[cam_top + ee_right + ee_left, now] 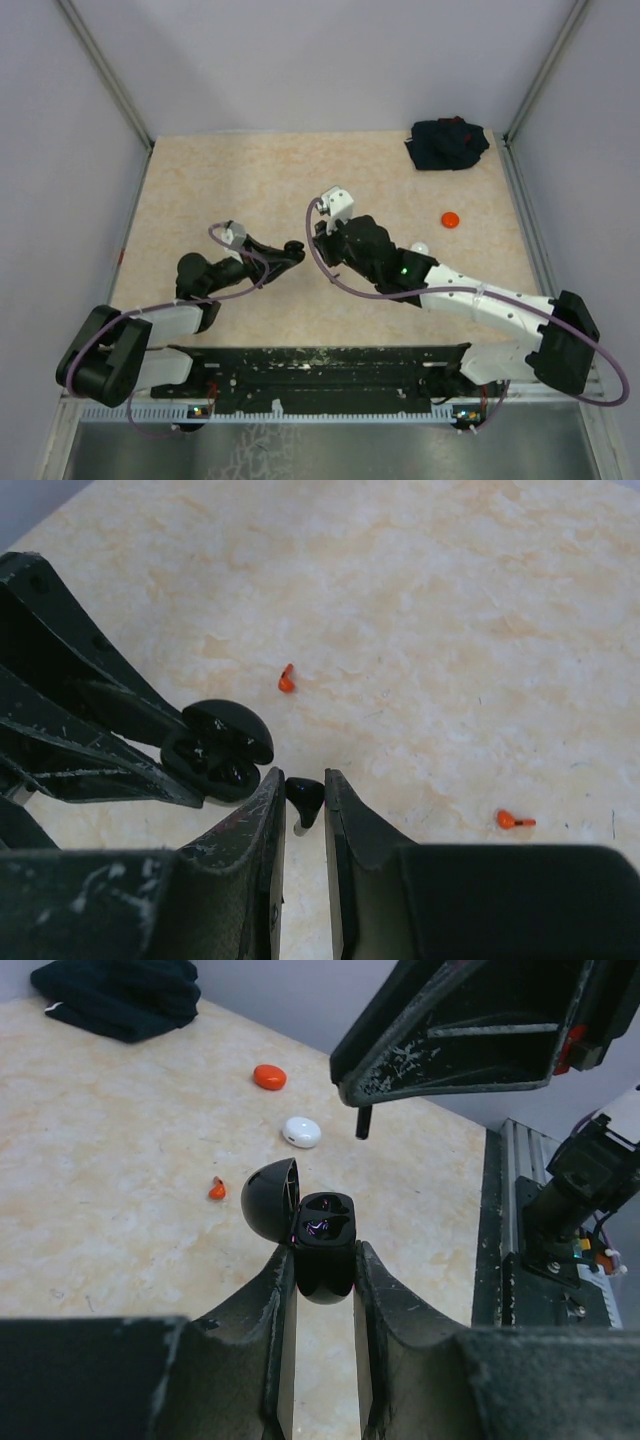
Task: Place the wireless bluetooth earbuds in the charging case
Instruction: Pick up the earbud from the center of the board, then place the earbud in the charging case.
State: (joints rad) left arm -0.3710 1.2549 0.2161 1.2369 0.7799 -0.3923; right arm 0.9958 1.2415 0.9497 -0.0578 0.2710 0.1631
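Observation:
My left gripper (322,1260) is shut on a black charging case (322,1228), lid (268,1198) open to the left, held above the table. Whether its sockets are filled I cannot tell. My right gripper (303,783) is shut on a black earbud (305,798), stem pointing down, just right of the case (215,750). In the left wrist view the stem (363,1120) hangs below the right gripper, above and beyond the case. Two red earbuds (286,680) (513,821) lie on the table. In the top view both grippers (292,250) (325,238) meet mid-table. White earbuds are out of view.
A red puck (451,219) and a white puck (420,248) lie right of the grippers; both show in the left wrist view (268,1077) (301,1131). A dark cloth (447,143) lies at the back right corner. Grey walls surround the table.

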